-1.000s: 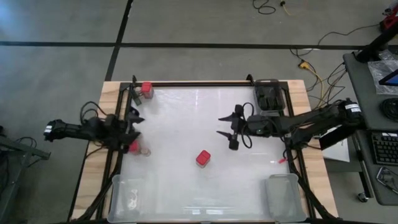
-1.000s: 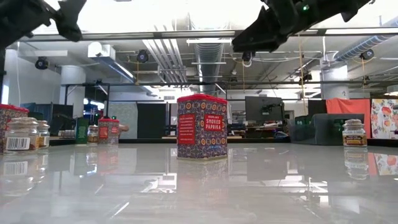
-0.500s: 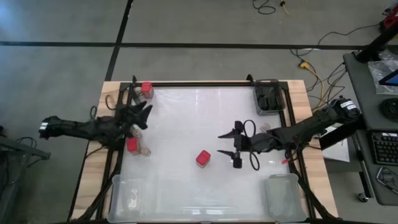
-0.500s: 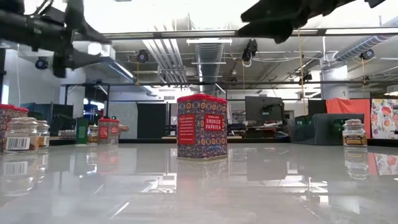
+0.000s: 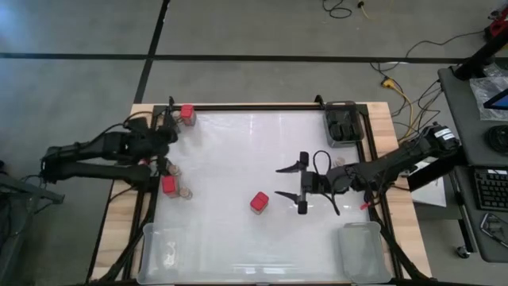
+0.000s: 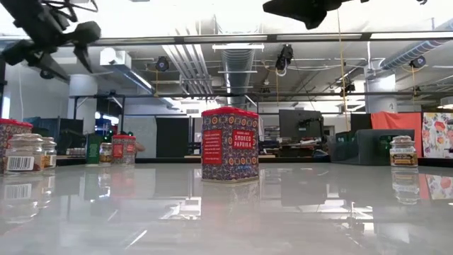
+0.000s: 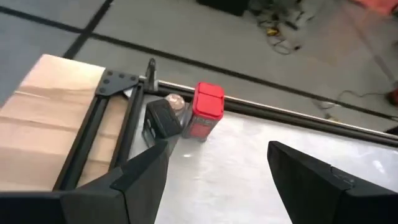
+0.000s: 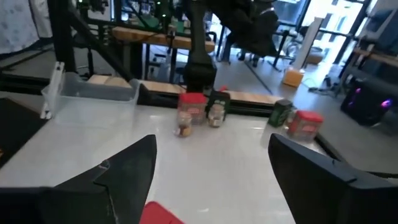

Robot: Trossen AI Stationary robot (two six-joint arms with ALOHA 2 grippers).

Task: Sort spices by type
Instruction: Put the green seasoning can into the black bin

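Paprika tin [image 5: 259, 202] stands alone mid-desk, just beside the right gripper [image 5: 289, 183], whose fingers are spread and empty. Best to lower squarely over the red lid before closing. Farther off, the left gripper [image 5: 170, 129] hangs spread near the corner tin [image 5: 186, 113].

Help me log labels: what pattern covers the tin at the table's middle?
The paprika tin has a red lid and ornate blue-and-red print; the low view shows it best.
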